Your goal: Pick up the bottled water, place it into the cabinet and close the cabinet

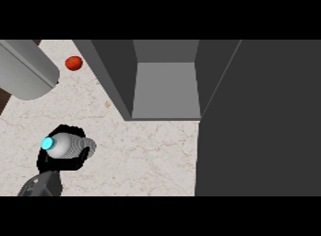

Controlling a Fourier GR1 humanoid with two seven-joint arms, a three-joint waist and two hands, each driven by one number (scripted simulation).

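Head view: open dark cabinet [164,87] at twelve o'clock, its door [265,120] swung out toward three; red ball [73,63] at eleven beside grey cylinder [20,69]. At eight, on marble counter [150,152], left hand [54,159] curled round bottled water [68,145].

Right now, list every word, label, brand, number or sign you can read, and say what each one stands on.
None: no readable text anywhere.
Bottled water, held in the left hand: cyan cap and ribbed body, no label showing.
Cabinet, open: plain grey panels.
Red ball and marbled counter: unmarked.
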